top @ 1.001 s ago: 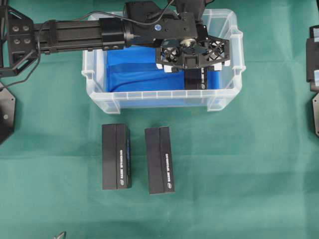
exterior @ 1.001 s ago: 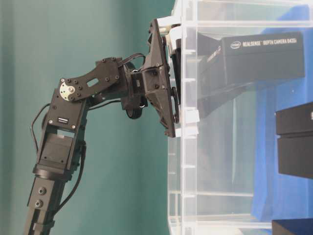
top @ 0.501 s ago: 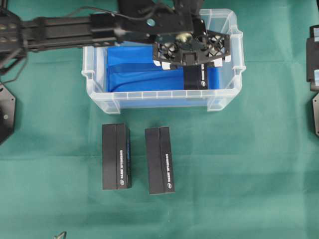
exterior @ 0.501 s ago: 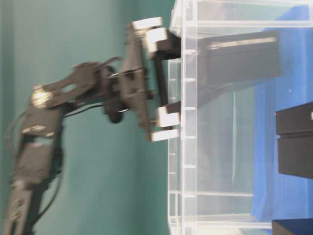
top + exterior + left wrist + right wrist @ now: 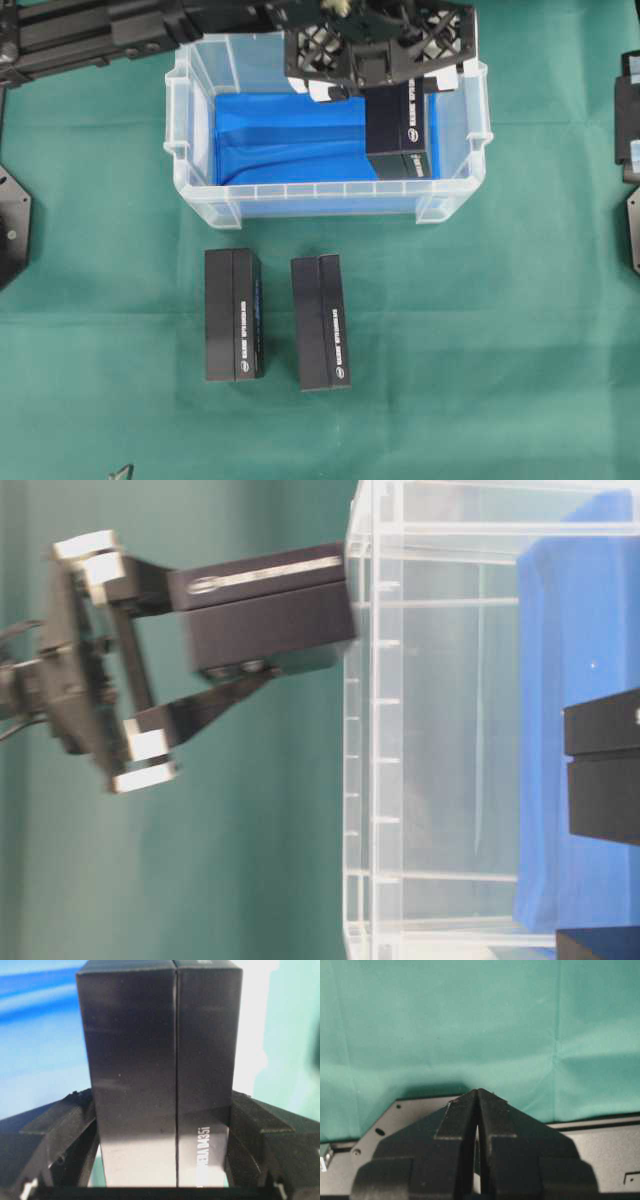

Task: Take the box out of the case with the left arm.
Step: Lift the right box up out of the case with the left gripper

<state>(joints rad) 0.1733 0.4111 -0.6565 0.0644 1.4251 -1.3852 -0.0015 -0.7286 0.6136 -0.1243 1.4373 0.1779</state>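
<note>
The black box (image 5: 397,135) hangs upright over the right end of the case (image 5: 300,190), a clear bin with a blue lining. My left gripper (image 5: 393,100) is shut on the box's two sides from above. In the table-level view the box (image 5: 265,610) is outside the case (image 5: 430,780), its lower end level with the rim. The left wrist view shows the box (image 5: 160,1060) filling the gap of the left gripper (image 5: 160,1110), with a finger (image 5: 65,1125) pressed on either side. My right gripper (image 5: 478,1092) is shut with nothing in it, over the green cloth.
Two more black boxes (image 5: 234,314) (image 5: 320,321) lie side by side on the green cloth in front of the case. The right arm's black base parts (image 5: 630,130) sit at the right edge. The left arm (image 5: 90,30) stretches across the far left.
The left gripper has risen with the box, lifting it out of the case. The right gripper has not moved.
</note>
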